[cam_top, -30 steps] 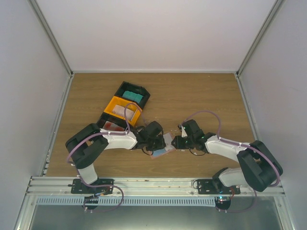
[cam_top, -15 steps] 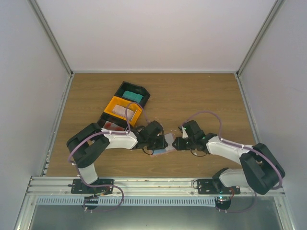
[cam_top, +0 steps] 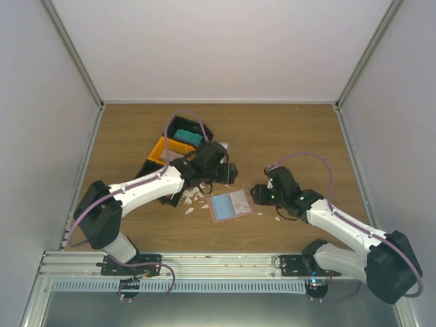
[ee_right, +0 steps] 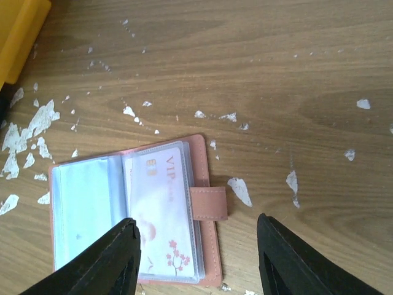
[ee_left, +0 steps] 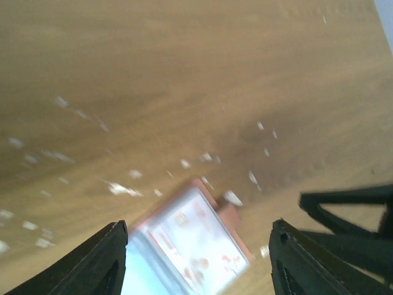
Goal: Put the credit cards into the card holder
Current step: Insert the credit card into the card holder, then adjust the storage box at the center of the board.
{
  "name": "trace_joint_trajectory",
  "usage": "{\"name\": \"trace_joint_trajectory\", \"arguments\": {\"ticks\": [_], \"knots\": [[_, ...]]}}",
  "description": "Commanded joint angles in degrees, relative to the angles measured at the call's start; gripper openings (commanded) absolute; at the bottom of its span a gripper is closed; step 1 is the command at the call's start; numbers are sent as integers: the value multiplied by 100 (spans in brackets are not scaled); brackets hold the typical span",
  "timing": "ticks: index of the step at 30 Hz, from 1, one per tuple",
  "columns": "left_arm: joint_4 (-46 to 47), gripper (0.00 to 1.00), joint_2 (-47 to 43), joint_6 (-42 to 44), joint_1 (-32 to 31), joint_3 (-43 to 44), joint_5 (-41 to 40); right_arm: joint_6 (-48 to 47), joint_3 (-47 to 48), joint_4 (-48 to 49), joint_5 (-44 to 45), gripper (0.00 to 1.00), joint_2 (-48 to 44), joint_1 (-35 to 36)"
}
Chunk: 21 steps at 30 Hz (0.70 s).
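The salmon-pink card holder (cam_top: 250,202) lies open and flat on the table between both arms. Its left sleeve holds a teal-blue credit card (ee_right: 86,209), its right sleeve a pale pinkish-white credit card (ee_right: 164,212), and the strap tab (ee_right: 209,203) sticks out to the right. My left gripper (cam_top: 228,172) hovers just beyond the holder, open and empty; its blurred wrist view shows the holder (ee_left: 232,215) between the fingers (ee_left: 92,264). My right gripper (cam_top: 257,194) is at the holder's right edge, open and empty (ee_right: 196,258).
An orange bin (cam_top: 163,151) and a black bin (cam_top: 193,129) with a teal thing inside stand behind the left arm. Several white scraps (cam_top: 193,197) litter the wood left of the holder, with more (ee_right: 238,190) to its right.
Both grippers have let go of the holder and opened. The left arm has swung away toward the bins and the right arm has drawn back to the right. The holder now lies open.
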Motion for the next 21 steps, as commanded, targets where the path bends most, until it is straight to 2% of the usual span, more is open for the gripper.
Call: {"name": "trace_joint_trajectory", "arguments": {"ticks": [1,6,11,15,21], "knots": [[-968,65,-87,841,614,513,-514,27,181,25,411,54,13,21],[-1059,67,265,1237,1516,932,-152,-55,242,288,403,54,246,8],[-1184,67,1085,1588,2110,1852,-148,-134,302,533,325,55,520,2],[-1290,61,1787,1822,2511,2483,-148,-236,335,740,323,55,801,-3],[-1472,53,2743,2113,2997,3275,358,-429,645,1006,140,55,1400,-18]]}}
